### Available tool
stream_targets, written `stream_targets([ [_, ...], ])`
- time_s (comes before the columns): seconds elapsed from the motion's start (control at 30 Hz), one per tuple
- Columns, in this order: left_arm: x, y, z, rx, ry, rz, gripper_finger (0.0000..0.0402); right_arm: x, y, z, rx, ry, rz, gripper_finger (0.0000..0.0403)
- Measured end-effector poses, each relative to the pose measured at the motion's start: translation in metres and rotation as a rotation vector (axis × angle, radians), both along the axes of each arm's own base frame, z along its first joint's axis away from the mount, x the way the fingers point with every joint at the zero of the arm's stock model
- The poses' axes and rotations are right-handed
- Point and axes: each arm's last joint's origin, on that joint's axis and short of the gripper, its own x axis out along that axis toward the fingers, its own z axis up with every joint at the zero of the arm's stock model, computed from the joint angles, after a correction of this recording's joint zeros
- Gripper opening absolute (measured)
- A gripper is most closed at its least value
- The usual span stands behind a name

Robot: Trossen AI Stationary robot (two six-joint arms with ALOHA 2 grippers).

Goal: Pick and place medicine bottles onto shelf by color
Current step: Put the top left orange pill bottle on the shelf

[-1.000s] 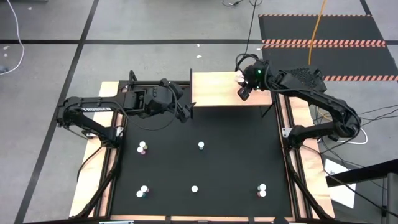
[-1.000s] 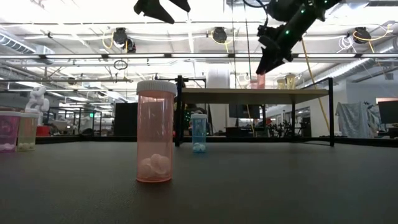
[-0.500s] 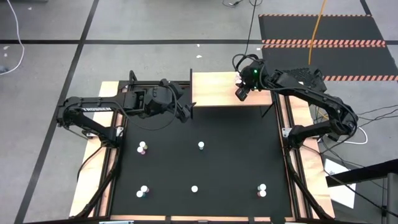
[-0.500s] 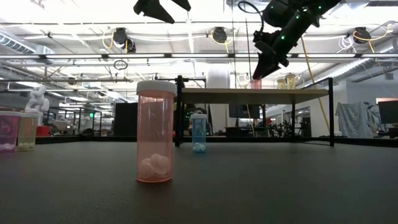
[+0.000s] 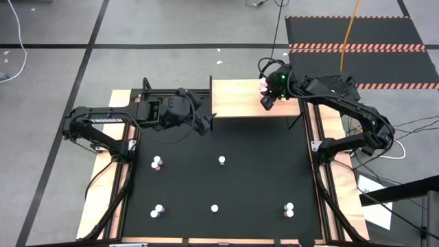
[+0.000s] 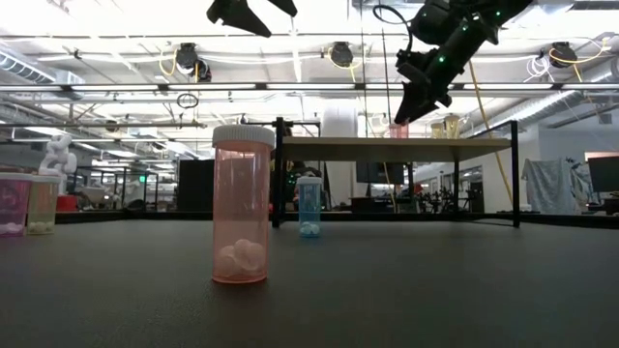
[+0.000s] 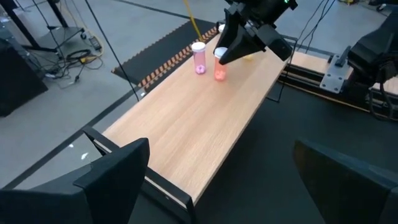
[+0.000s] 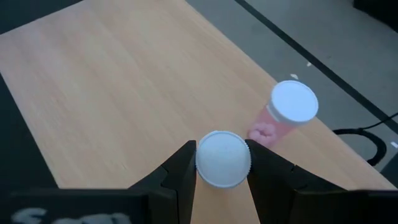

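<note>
Left arm [image 5: 96, 123] lettering, perhaps "TROSSEN", barely legible.

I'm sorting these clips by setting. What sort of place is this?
Probably a robotics lab in an open industrial hall: exposed ceiling pipes and ducts, a grey floor with black tape lines and a hazard-striped mat, and cables trailing beside the black table.

Most of the light-wood rectangular shelf board [image 7: 186, 130] bare and open to reach, its far corner taken by a pink white-capped bottle [image 7: 199, 58] beside the right gripper [image 5: 266, 101], eight small white-capped bottles [image 5: 221, 160] in three pairs and two singles well apart on the black worktop [image 5: 260, 171], wide lanes between them.
</note>
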Motion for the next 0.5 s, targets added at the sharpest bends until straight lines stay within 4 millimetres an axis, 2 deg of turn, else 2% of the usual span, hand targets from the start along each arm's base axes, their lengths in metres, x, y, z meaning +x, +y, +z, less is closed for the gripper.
stream_targets([
  [0.27,-0.004,0.0,-0.003,-0.026,0.033,0.015,0.0392,0.0,0.0,0.0,0.016,-0.012,-0.017,0.0117],
  [0.4,-0.014,-0.001,-0.001,-0.061,0.04,0.036,0.0392,0.0,0.002,0.002,0.036,-0.036,-0.005,0.0117],
  [0.5,-0.028,-0.001,-0.002,-0.082,0.12,0.048,0.0392,0.001,0.005,0.007,0.078,-0.114,0.015,0.0117],
])
